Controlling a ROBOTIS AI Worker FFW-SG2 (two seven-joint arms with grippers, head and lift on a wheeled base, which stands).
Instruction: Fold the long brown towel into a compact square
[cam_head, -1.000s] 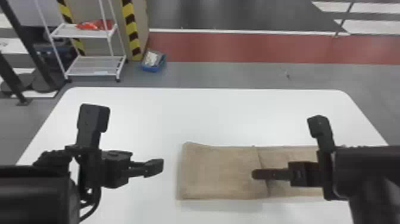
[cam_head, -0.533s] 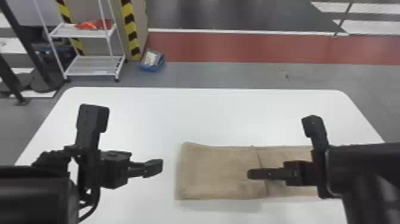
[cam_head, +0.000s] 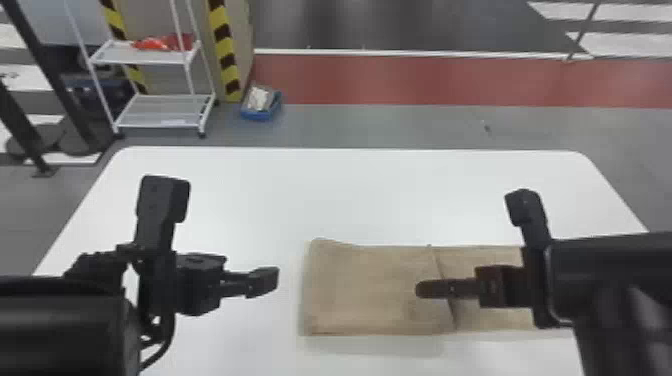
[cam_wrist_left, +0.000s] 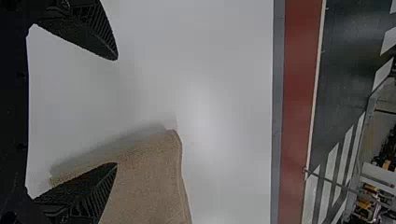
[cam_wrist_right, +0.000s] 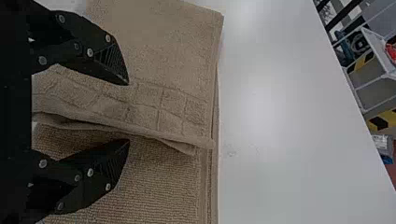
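Jaws, left wide, right half-open; brown towel (cam_head: 370, 285), part-folded, on white tabletop (cam_head: 350, 195). Right jaws apparently above towel.

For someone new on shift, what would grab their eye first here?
Probably the brown towel, partly folded on the white table, with the open right hand over its folded-over edge. Next, the open left hand near the towel's left end, then the red floor strip beyond the table.

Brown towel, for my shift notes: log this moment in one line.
towel: partly folded, on table | left pincer: open, empty | right pincer: open, above flap edge
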